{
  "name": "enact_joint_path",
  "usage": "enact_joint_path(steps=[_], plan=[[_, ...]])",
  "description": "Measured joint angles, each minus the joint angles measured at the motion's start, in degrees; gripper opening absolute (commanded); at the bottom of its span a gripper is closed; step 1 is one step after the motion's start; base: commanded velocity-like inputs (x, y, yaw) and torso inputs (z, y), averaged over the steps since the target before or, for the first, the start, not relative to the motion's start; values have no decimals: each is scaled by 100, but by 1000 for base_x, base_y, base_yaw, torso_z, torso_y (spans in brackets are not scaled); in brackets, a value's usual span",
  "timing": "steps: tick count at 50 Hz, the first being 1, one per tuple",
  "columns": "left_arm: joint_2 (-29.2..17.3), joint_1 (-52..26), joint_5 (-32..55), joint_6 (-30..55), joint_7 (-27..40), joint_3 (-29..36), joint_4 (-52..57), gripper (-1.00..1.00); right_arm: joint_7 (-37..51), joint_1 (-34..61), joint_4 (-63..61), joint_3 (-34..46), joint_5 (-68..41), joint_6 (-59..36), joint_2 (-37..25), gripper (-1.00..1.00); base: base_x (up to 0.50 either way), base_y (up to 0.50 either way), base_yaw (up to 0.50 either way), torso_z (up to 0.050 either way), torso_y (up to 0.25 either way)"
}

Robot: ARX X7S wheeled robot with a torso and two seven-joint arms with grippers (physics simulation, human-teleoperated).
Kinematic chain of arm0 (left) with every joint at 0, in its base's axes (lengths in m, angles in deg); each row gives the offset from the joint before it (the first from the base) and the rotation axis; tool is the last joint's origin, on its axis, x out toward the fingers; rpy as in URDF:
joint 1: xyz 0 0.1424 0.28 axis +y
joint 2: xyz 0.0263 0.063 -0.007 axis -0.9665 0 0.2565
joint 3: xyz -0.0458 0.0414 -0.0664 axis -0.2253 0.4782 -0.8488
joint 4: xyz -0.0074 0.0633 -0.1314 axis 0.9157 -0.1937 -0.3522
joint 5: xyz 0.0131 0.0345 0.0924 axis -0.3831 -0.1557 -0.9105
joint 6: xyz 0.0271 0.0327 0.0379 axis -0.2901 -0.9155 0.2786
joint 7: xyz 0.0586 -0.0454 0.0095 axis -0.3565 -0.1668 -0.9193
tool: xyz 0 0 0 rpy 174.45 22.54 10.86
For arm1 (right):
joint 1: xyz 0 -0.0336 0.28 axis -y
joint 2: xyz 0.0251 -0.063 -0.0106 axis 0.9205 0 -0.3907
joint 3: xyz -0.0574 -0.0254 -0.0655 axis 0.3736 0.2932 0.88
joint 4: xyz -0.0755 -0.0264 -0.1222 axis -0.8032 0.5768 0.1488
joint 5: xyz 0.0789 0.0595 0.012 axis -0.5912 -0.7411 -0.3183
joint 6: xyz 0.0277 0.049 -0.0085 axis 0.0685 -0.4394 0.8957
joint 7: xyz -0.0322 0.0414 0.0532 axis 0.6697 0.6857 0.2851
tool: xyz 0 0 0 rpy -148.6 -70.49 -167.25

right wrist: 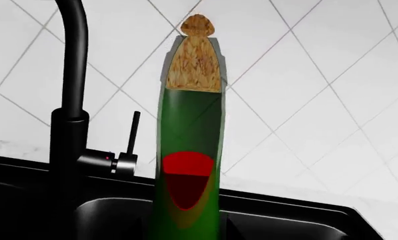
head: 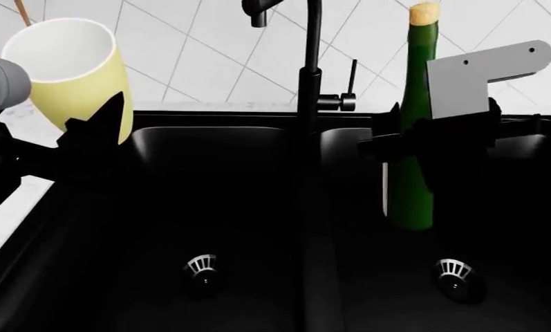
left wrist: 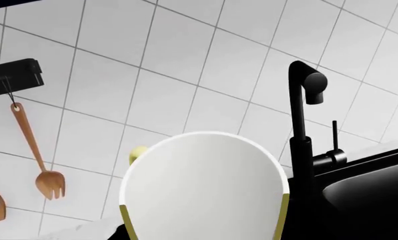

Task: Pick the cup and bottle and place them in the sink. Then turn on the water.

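Observation:
The pale yellow cup with a white inside is held upright at the far left, above the left rim of the black sink. My left gripper is shut on its lower part. In the left wrist view the cup fills the lower middle and hides the fingers. The dark green bottle with a tan cork stands upright inside the right basin, and my right gripper is shut around its body. Whether its base touches the basin floor I cannot tell. In the right wrist view the bottle rises close in front of the wall.
The black faucet rises behind the centre divider, its thin lever upright on its right side. Each basin has a round metal drain. White counter lies left of the sink. A wooden fork hangs on the tiled wall.

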Motion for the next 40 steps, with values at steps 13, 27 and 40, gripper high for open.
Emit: enact_joint_path(steps=[13, 27, 40], plan=[[13, 7, -31, 10, -20, 11, -11, -100, -42, -186, 36, -22, 67, 126, -124, -100, 0, 0, 0, 1, 1], [18, -3, -34, 18, -20, 21, -13, -100, -108, -287, 84, -5, 126, 183, -151, -100, 0, 0, 0, 0, 1], [26, 0, -40, 15, -21, 26, -13, -100, -155, -369, 115, 6, 174, 233, -172, -100, 0, 0, 0, 1, 1]])
